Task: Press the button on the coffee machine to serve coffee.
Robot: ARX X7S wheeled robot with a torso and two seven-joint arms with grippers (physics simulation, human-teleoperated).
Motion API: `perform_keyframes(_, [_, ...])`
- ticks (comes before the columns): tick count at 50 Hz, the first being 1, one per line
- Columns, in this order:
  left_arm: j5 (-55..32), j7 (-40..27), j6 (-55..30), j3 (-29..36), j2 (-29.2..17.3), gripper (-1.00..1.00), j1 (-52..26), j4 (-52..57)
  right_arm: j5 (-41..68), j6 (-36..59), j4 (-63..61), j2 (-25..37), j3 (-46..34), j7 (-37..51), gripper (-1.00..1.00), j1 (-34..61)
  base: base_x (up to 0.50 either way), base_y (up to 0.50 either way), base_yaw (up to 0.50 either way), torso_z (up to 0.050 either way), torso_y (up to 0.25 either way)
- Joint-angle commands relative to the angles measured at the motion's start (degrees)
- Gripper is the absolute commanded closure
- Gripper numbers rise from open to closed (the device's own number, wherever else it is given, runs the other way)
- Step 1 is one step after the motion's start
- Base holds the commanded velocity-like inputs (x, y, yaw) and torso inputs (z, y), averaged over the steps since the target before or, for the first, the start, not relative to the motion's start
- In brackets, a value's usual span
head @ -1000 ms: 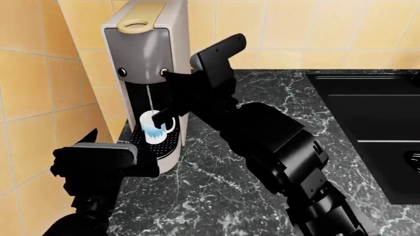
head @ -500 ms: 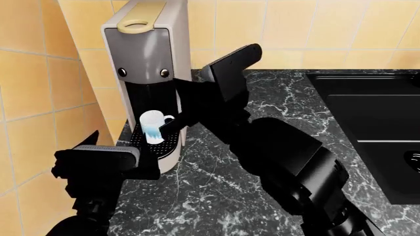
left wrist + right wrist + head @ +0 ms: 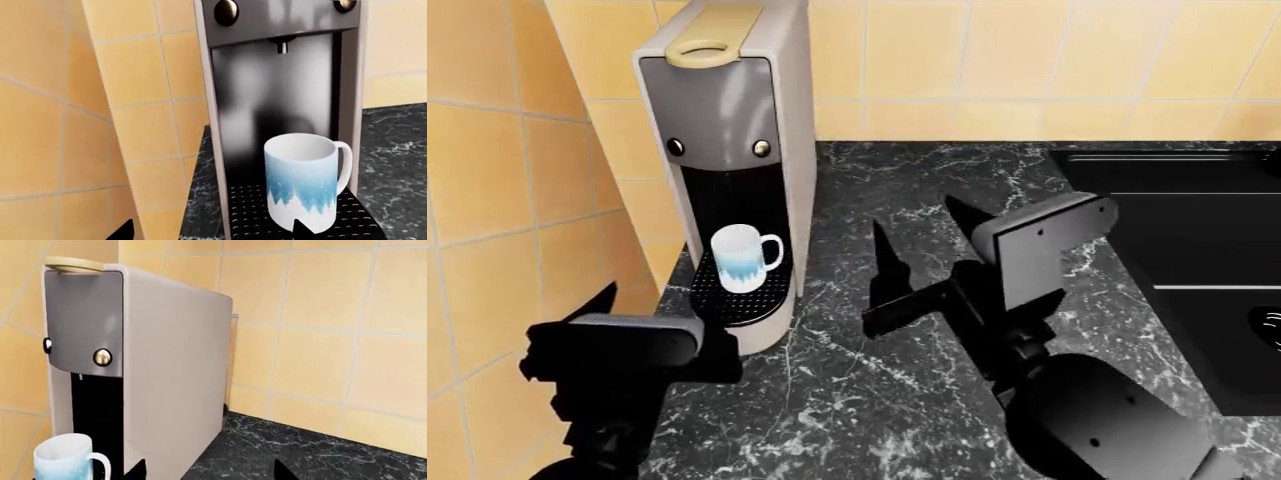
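While white-and-blue mug [image 3: 745,257] stands upright, coffee machine [image 3: 737,130] recess holds it.

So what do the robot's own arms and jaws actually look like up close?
Both arms are plain matte black, built from chunky rounded segments. The right arm has bulbous joints and a flat, boxy block near its wrist; the right gripper ends in thin, pointed black jaws. The left gripper sits on a rectangular block with a grey top face. No cables, labels or markings show.
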Motion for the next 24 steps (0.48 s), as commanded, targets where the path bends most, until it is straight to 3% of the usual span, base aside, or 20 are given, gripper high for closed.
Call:
perform_keyframes(1, [-0.4,-0.1,0.9,-1.3,-0.8,-1.00,1.8,0.1,-3.4,-5.9,-5.2,6.2,4.8,5.2,-1.00,-14.1,0.00,0.00,0.00,0.000,0.000])
perform_keyframes(24, [-0.6,0.0,3.3,-1.7,-0.5,-1.00,3.3,-2.8,-3.8,-13.8,-5.8,10.2,13.6,9.2,-1.00,-30.9,0.00,0.00,0.00,0.000,0.000])
